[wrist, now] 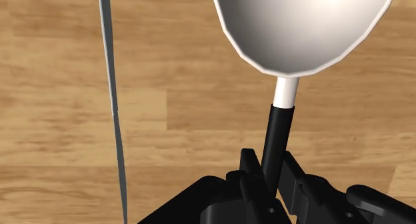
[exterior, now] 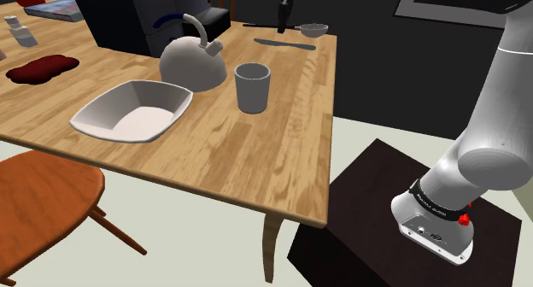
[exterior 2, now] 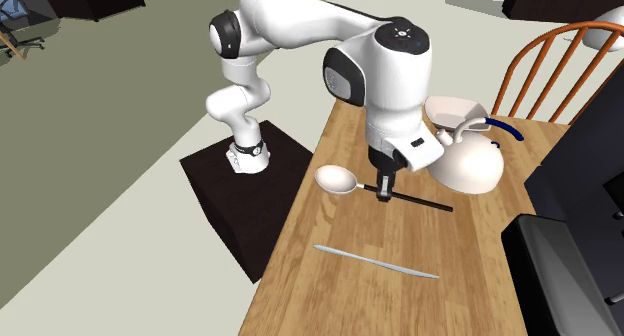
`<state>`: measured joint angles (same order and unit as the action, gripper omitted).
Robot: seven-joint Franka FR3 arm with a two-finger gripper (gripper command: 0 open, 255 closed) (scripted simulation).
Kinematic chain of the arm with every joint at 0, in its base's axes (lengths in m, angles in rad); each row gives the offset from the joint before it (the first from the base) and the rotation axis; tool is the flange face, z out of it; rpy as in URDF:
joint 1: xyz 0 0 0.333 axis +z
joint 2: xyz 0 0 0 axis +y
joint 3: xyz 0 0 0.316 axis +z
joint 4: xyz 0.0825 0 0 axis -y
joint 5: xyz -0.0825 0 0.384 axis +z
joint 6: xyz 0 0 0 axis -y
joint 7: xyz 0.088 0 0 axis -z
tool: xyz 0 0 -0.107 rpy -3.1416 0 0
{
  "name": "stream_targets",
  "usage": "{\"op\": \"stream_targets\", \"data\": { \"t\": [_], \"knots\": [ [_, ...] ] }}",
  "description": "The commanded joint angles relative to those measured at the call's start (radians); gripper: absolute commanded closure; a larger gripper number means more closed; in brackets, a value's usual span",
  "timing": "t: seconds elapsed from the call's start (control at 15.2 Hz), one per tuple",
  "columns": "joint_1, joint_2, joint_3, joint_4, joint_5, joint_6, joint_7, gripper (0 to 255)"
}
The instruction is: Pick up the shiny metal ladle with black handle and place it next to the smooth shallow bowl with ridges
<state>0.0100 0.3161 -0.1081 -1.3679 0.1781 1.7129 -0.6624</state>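
The ladle (exterior: 313,27) has a pale rounded scoop (exterior 2: 335,178) and a thin black handle (exterior 2: 425,201). It lies level at the table's far end in the shoulder view, at or just above the wood. My gripper (exterior 2: 384,191) comes down from above and is shut on the handle close to the scoop. In the wrist view the ladle (wrist: 300,23) points away from the gripper (wrist: 270,173), its black handle (wrist: 279,133) clasped between the fingers. The white shallow bowl (exterior: 132,110) sits at the near left of the table in the shoulder view. In the second exterior view the bowl (exterior 2: 453,109) lies beyond the kettle.
A white kettle (exterior: 194,63) and a grey cup (exterior: 253,87) stand between bowl and ladle. A thin grey knife-like strip (exterior: 286,43) lies beside the ladle. A dark red patch (exterior: 41,69) and a black appliance (exterior 2: 570,274) are on the table. A wooden chair (exterior: 43,200) stands by its near edge.
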Motion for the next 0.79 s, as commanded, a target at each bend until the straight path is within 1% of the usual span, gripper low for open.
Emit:
{"op": "stream_targets", "data": {
  "t": [0.0,0.33,0.53,0.73],
  "knots": [
    [-0.002,0.006,0.000,0.036,0.000,-0.029,0.004,255],
    [-0.006,0.022,0.000,0.118,0.001,-0.096,0.012,255],
    [0.035,-0.094,0.013,-0.048,-0.015,-0.038,0.054,255],
    [0.071,-0.193,0.033,-0.183,-0.028,0.005,0.103,255]
  ]
}}
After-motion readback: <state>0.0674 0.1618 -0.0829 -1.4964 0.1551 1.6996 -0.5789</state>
